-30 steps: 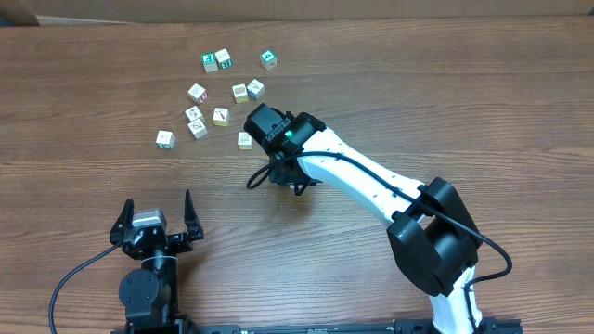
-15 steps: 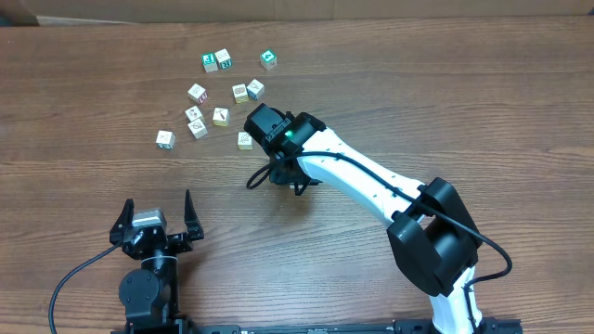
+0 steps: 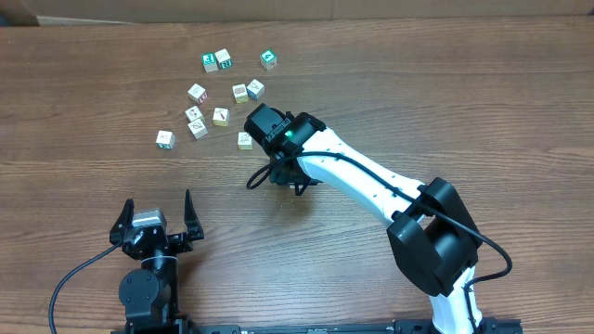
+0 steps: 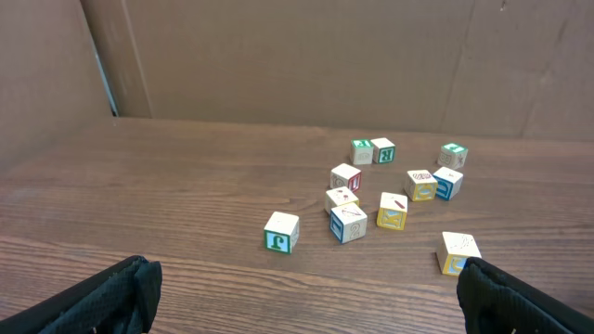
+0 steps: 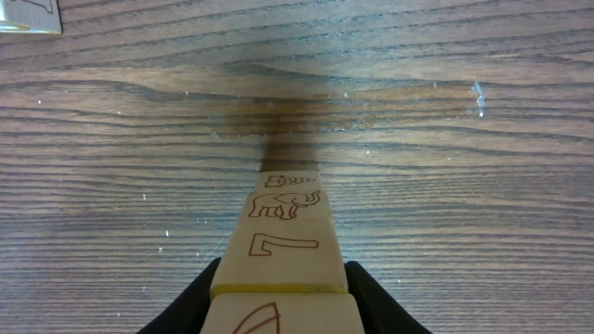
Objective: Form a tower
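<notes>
Eleven loose cubes lie scattered toward the far edge of the table, left of its middle. We find the tower standing nearer the table's centre. From overhead it is hidden beneath the right arm's wrist, so only the right wrist camera shows it. That view looks down a narrow column of pale wooden cubes, with an elephant outline and a figure seven on the faces turned toward the lens.

The right gripper sits over the column. Its dark fingers lie against both sides of the top cube, and as far as we can see they pinch it. The left gripper rests by the near edge, left of centre, with its jaws spread wide and nothing between them.

We judge the step in hand to be seating this uppermost cube squarely on the stack. The next move calls for an even parting of the jaws and a straight lift, so that neither finger drags the column sideways. After that the nearest loose cube, just left of the right wrist, looks to us the handiest next pick. The reach to it must keep well clear of the stack.
</notes>
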